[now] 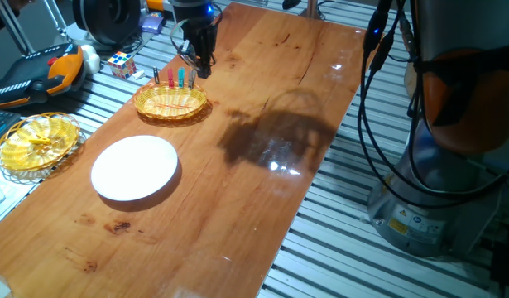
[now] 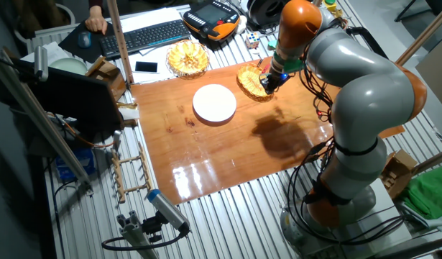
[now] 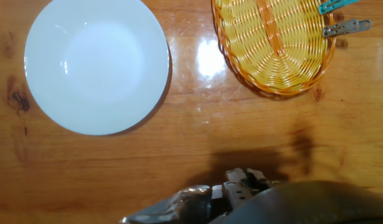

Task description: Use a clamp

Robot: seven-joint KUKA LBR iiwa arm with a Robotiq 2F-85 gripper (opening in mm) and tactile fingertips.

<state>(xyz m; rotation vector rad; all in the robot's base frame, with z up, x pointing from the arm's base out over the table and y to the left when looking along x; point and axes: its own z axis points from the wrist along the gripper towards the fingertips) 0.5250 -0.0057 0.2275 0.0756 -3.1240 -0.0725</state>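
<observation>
Above the far end of the table, the gripper (image 1: 203,66) is hanging just over the basket; I cannot tell if its jaws are open. Four pegs are sitting on the yellow basket (image 1: 170,103) rim: the grey clamp (image 3: 347,27), one teal, one red, one dark. One white plate (image 1: 135,168) is lying beside it on the shiny wooden table (image 1: 262,190). Metal slats are running around it.

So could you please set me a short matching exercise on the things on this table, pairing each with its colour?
Things:
1. plate
2. basket holding the pegs
3. table
4. clamp

Colours:
A. brown wood
B. pale grey
C. white
D. yellow-orange wicker

Pairs: 1-C, 2-D, 3-A, 4-B
</observation>
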